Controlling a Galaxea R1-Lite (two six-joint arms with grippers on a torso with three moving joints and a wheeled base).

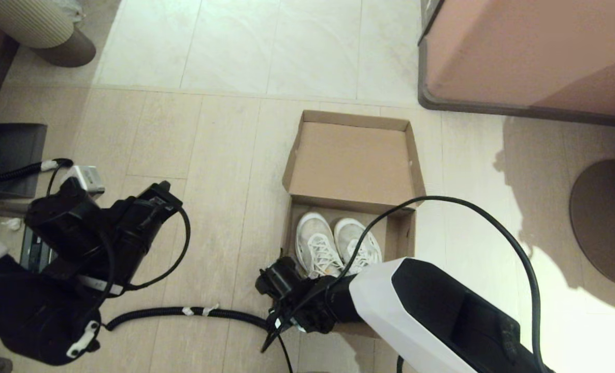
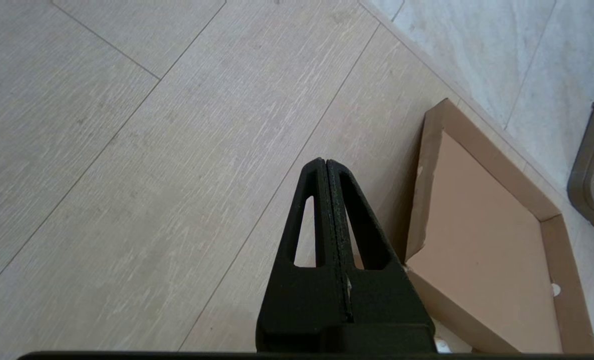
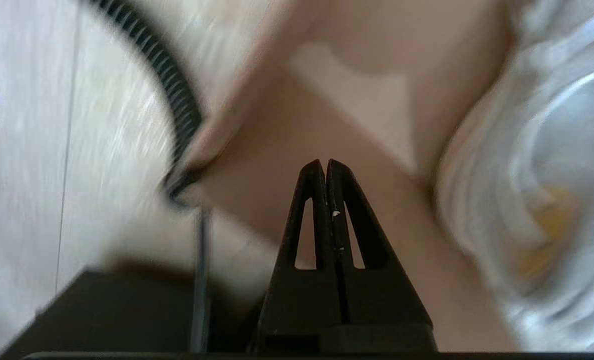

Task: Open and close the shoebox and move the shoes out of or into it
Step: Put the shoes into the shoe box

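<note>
Our right gripper [image 3: 325,167], pressed together and empty, hung over the box [image 1: 349,171] at its seven-o'clock corner, beside the shoes [image 1: 335,245]. Left gripper [image 2: 325,165], also shut, idled at nine o'clock. Dropping in shut, we'd likely just shove a shoe.

A pinkish-brown cabinet [image 1: 535,52] stands near a round base [image 1: 605,223].

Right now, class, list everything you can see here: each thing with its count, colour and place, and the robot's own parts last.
shoebox: one, brown cardboard, on the floor at centre, lid open.
shoes: two, white, side by side inside the shoebox.
cabinet: one, pinkish-brown, far right.
round base: one, brown, on the floor at right.
left tool: one, black, shut, above bare floor left of the shoebox.
right tool: one, black, shut, at the shoebox's near left corner.
</note>
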